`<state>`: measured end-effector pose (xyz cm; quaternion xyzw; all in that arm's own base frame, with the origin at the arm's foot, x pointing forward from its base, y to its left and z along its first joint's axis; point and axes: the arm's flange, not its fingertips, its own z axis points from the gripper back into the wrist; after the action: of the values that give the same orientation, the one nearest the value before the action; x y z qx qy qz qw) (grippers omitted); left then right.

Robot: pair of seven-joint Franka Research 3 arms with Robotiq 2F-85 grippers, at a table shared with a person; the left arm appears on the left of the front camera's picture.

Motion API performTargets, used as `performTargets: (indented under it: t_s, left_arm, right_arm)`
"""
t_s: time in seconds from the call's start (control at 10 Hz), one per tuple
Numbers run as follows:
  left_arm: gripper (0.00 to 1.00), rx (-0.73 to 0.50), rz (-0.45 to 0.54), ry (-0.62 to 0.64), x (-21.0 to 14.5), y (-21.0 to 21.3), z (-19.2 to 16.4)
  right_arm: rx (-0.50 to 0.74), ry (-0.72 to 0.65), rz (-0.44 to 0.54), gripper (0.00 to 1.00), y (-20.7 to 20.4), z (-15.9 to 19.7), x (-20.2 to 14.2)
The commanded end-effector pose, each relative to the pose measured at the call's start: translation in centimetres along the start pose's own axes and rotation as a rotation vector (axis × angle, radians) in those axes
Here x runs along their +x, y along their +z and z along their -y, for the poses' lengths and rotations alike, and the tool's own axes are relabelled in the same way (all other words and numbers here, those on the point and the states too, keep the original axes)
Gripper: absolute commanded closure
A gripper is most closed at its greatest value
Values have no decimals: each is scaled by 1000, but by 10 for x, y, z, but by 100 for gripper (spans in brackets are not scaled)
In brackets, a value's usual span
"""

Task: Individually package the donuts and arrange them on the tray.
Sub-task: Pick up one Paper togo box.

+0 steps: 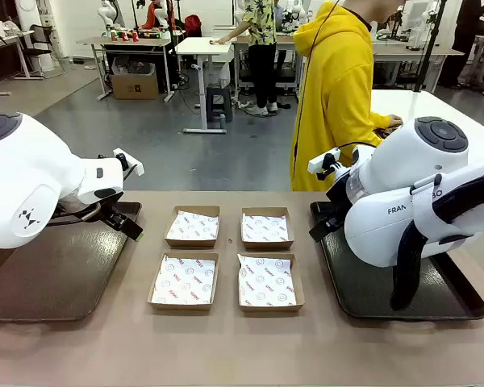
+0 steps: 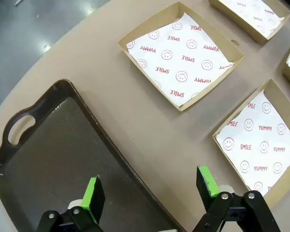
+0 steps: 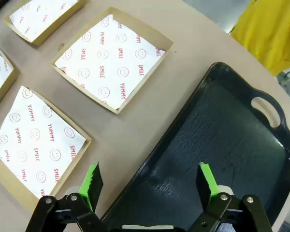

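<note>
Grey floor (image 1: 145, 145), white desk (image 1: 202, 46), cardboard box (image 1: 135, 85)

Red "SMILE" and "YUMMY" repeated among smiley faces on white paper (image 2: 183, 58) lining cardboard boxes (image 2: 147, 25), upper right of left wrist frame. Same print upper left of right wrist frame. "FRAN…", cut off, on white robot arm (image 1: 387, 234), right of front frame.

You're in a robotics lab, open grey polished floor (image 1: 226, 153) beyond your tan tabletop (image 1: 226, 347), white metal-legged workbench (image 1: 200, 47) at twelve o'clock, a person (image 1: 262, 32) standing beside it, brown cardboard box (image 1: 135, 83) under a cluttered bench (image 1: 137, 40) at eleven.
</note>
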<state>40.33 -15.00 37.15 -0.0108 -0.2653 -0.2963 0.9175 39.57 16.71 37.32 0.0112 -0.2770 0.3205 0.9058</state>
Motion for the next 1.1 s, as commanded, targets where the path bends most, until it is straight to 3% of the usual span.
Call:
performTargets:
  t_s: [0.0, 1.0]
  left_arm:
    - [0, 0, 0, 0, 0, 0, 0]
    - [0, 0, 0, 0, 0, 0, 0]
  right_arm:
    - [0, 0, 0, 0, 0, 0, 0]
    - [0, 0, 0, 0, 0, 0, 0]
